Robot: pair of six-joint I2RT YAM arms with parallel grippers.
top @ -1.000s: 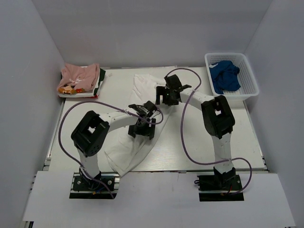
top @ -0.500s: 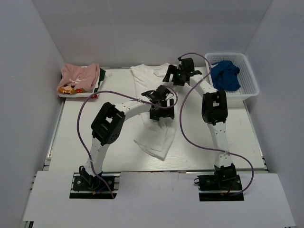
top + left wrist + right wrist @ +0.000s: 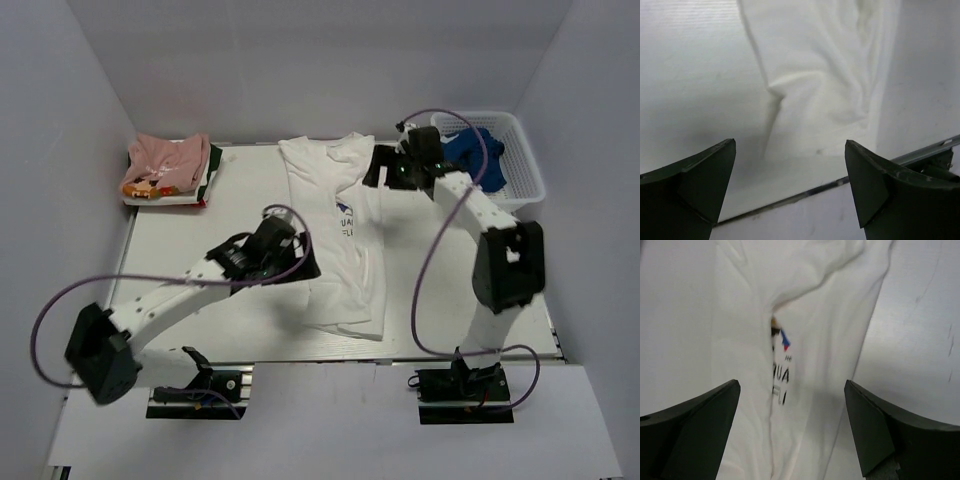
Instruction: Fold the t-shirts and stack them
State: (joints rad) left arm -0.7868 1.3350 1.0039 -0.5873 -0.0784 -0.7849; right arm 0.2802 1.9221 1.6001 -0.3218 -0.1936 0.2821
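Observation:
The white t-shirt (image 3: 345, 270) lies stretched lengthwise down the middle of the table, collar at the back, with a small colourful print and black lettering showing. It is creased along its length. My left gripper (image 3: 303, 266) is open and empty, just off the shirt's left edge; its view shows the shirt's lower part (image 3: 820, 75) ahead of the gripper (image 3: 790, 145). My right gripper (image 3: 380, 170) is open and empty beside the shirt's upper right; its view shows the gripper (image 3: 790, 385) above the printed cloth (image 3: 815, 340). The pink t-shirt (image 3: 165, 160) lies folded on a stack at the back left.
A white basket (image 3: 520, 150) holding blue cloth (image 3: 475, 155) stands at the back right. The table's front edge (image 3: 805, 192) is close below the shirt's hem. White walls close in the sides and back.
Both grippers have let go of the white shirt and drawn away, the left upward, the right to the right. The shirt now lies longer and flatter.

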